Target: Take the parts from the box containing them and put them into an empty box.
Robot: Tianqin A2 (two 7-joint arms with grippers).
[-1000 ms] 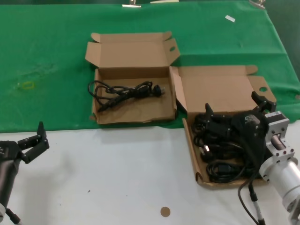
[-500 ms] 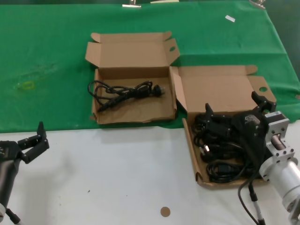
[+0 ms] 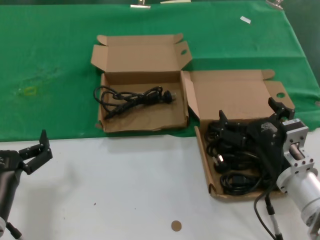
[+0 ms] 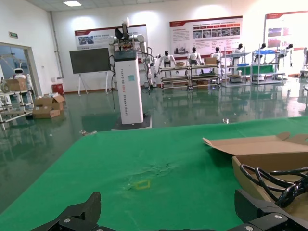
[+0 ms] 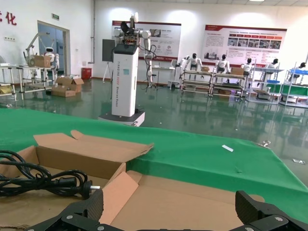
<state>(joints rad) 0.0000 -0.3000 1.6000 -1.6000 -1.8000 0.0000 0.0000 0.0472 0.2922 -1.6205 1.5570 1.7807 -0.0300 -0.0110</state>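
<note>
2 shallow cardboard boxes sit open, one on the green cloth (image 3: 55, 55) and the full one mostly on the white table, both lids folded back. My right gripper (image 3: 248, 119) hangs over the full box (image 3: 227, 95), fingers spread wide, with nothing gripped as far as I can see. My left gripper (image 3: 41, 148) waits parked over the white table (image 3: 125, 185) at the near left, fingers also apart and empty.

What I think could go wrong: the cords (image 3: 235, 155) in the full box lie in tangled overlapping loops, so closing on 1 loop may drag up 2 bundles at once, or a trailing plug may catch the box wall and tug the light box along. A grip on a single strand could also slip and drop the bundle between the boxes. The robot's own black cable (image 3: 267, 210) hangs right beside the pile, and I must not mistake it for a part.

Contents: the full box, at the right and nearer me, holds a dark heap of several cord bundles; I cannot count them. The receiving box (image 3: 142, 120), farther back and to the left, just beside the other, already holds 1 looped cord (image 3: 132, 97) lying across its floor.
</note>
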